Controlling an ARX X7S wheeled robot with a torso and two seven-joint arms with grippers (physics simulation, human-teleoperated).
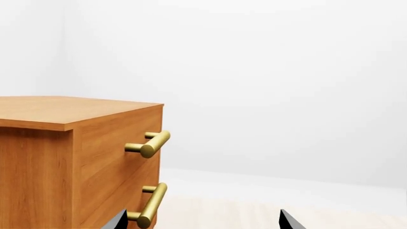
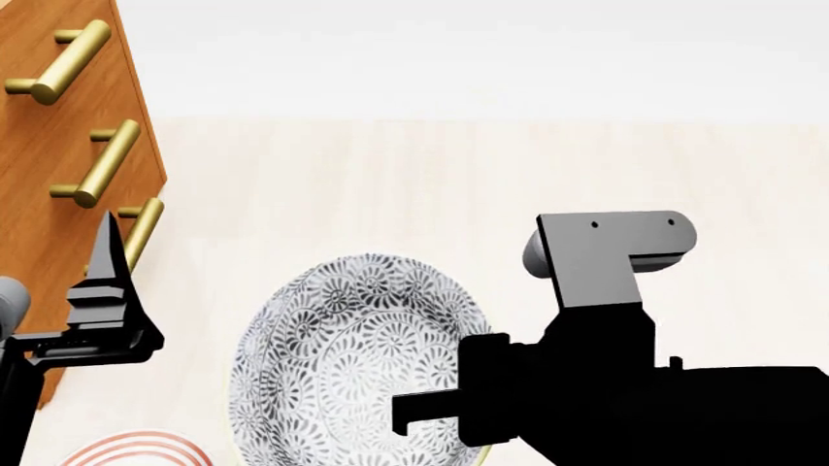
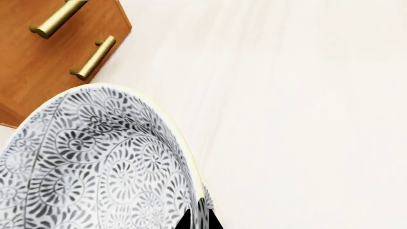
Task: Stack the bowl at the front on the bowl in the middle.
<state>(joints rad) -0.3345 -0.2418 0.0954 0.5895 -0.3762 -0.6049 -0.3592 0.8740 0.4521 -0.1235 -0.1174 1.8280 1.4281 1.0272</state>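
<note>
Patterned bowl (image 2: 356,359): likely rigid, glazed, slippery and breakable; the rim is the best hold. It is tilting beside the wooden drawer cabinet (image 2: 58,146). Right gripper (image 3: 198,220) is pinching its rim, arm reaching toward the cabinet. Left gripper (image 1: 202,220) is hovering unclenched, holding nothing, near the cabinet.

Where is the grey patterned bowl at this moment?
In the head view the grey patterned bowl is low and centre, right of the wooden drawer unit, with the right end effector at its rim.
</note>
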